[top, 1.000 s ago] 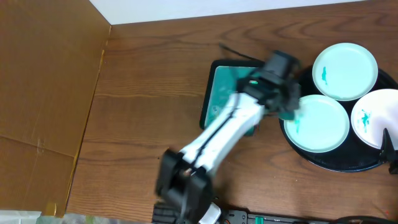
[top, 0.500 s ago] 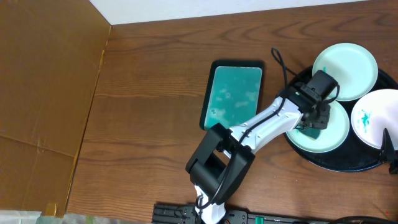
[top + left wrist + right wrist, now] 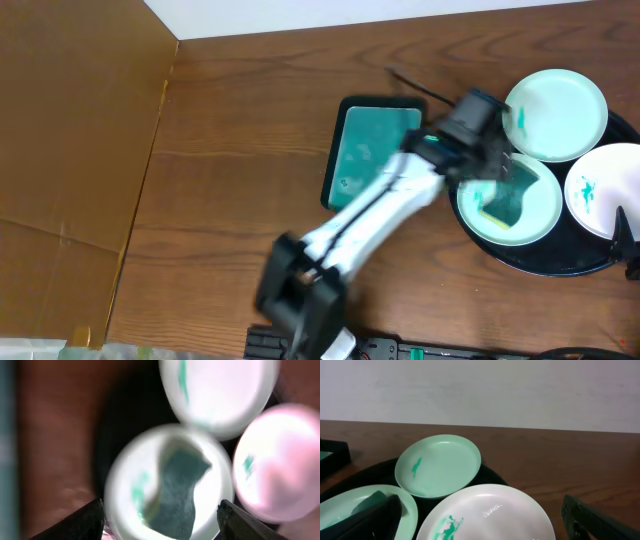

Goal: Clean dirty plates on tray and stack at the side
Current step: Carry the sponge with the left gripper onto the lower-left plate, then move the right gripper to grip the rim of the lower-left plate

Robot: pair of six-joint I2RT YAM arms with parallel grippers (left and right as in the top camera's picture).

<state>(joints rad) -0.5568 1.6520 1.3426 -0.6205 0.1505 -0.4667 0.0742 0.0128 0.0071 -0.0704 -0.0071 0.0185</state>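
Observation:
Three pale plates lie on the black tray [image 3: 540, 266]: a far one [image 3: 556, 114] with a teal smear, a near-left one [image 3: 530, 205], and a right one [image 3: 604, 190] with a teal smear. On the near-left plate [image 3: 125, 480] lies a teal sponge [image 3: 497, 204], also visible in the left wrist view [image 3: 180, 490]. My left gripper [image 3: 161, 506] hovers open above that plate, nothing between its fingers; from overhead the left gripper [image 3: 482, 150] is blurred. My right gripper [image 3: 481, 505] stands open, low over the smeared right plate [image 3: 490, 515].
A teal rectangular tray [image 3: 375, 150] with a black rim lies left of the black tray. A brown cardboard sheet [image 3: 70, 150] covers the table's left side. The left arm [image 3: 360, 220] stretches diagonally over the wooden table.
My left gripper has opened and let the sponge go onto the near-left plate, then drawn back up and left. The right gripper has not moved.

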